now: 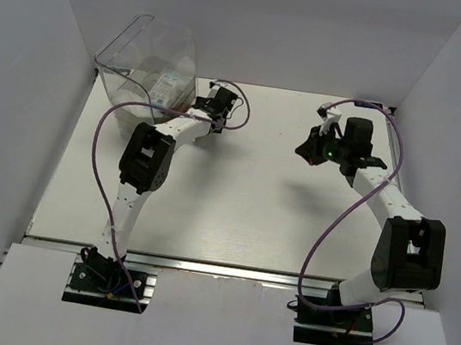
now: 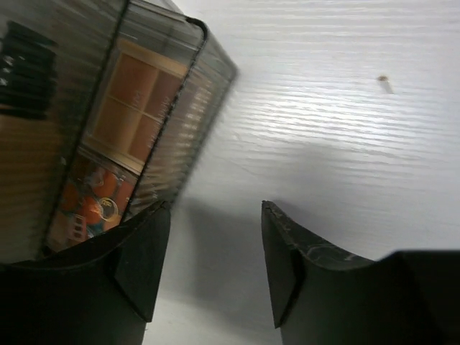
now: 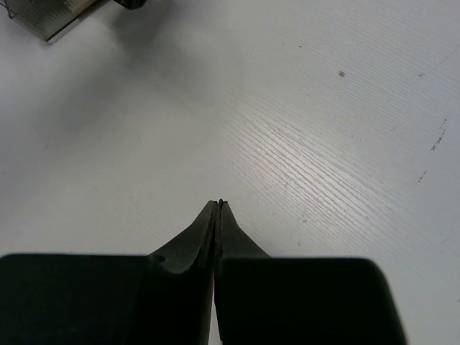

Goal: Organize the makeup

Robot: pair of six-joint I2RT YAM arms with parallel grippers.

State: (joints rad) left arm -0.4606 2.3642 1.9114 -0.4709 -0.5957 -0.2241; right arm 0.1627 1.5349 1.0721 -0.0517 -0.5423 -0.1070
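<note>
The makeup I can see lies inside the clear plastic drawer box at the table's far left. Through its ribbed wall the left wrist view shows a flat tan eyeshadow palette and an orange one below it. From above, pale packets show dimly in the box. I cannot make out the tan bottles. My left gripper is open and empty, just to the right of the box, over bare table. My right gripper is shut on nothing above the table at the far right.
The box fills the left of the left wrist view, close to my left finger. Its corner shows at the top left of the right wrist view. White walls enclose the white table on three sides.
</note>
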